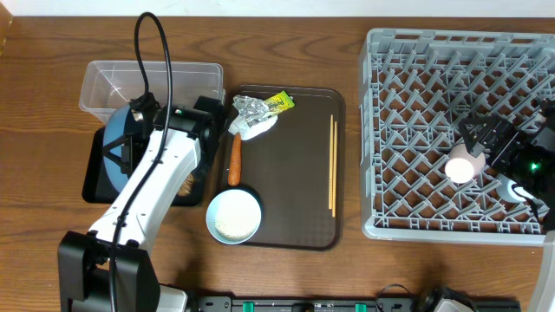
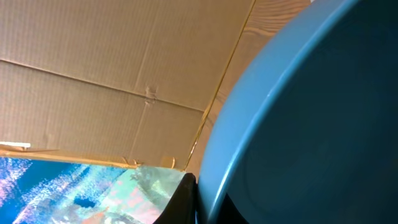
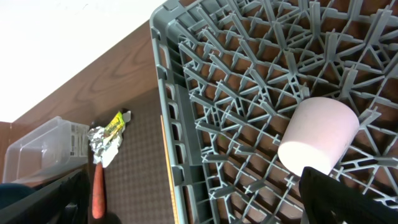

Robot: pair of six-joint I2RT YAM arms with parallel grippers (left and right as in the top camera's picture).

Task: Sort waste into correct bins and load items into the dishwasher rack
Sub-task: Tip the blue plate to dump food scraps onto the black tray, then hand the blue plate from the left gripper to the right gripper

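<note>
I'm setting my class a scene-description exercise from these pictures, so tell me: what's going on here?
Two robot arms are clearing a table. The left claw is shut on the blue plate, holding it over the black tray beside the clear tub. The right claw stands open over the grey rack, next to the pink cup lying inside it. The white bowl, carrot stick, foil, sachet and chopsticks lie on the brown tray.

L arm [image 1: 143,195]: white shell, blk joints, blk cable [image 1: 165,52] | R arm [image 1: 512,143]: blk, green LED [image 1: 531,166]
</note>
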